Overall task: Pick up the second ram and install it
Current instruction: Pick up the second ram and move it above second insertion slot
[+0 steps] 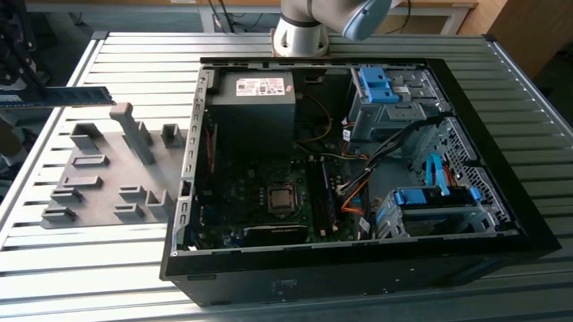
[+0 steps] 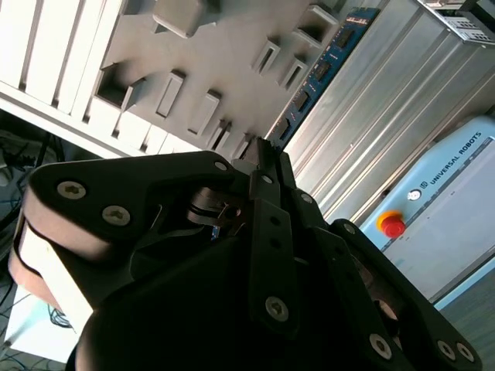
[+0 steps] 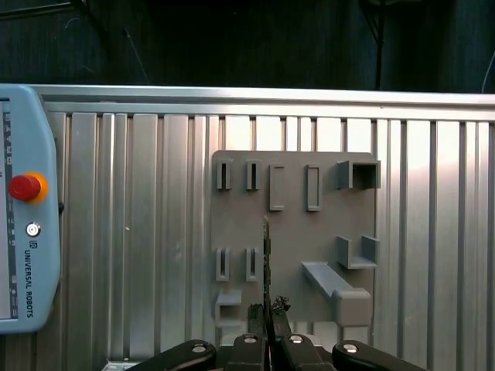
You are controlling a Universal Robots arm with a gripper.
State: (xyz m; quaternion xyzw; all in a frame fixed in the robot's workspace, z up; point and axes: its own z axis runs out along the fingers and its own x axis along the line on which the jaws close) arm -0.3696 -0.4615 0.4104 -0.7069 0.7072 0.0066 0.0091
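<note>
Slatted aluminium table (image 1: pixel 107 268) carries an open computer case (image 1: pixel 358 154) and, on the exterior view's left, a grey tray (image 1: pixel 98 194) of slots and blocks. The arm's base (image 1: pixel 300 33) stands behind the case.

The ram (image 1: pixel 63 97) is out of the case. In the exterior view it hangs level, up over the far end of the tray and well apart from the motherboard. The second wrist view shows the gripper (image 2: pixel 267 154) with its black fingers (image 2: pixel 271 224) pressed together partway along the stick. The blue-green board (image 2: pixel 325 62) with its black chips runs away from the fingers, past the tray (image 2: pixel 216 54).

In the first wrist view the ram (image 3: pixel 267 255) is seen edge-on as a thin line over the middle of the tray (image 3: pixel 294 224), rising from the closed gripper (image 3: pixel 267 313). A pale blue pendant (image 3: pixel 27 232) with a red button lies on the table beside the tray.
</note>
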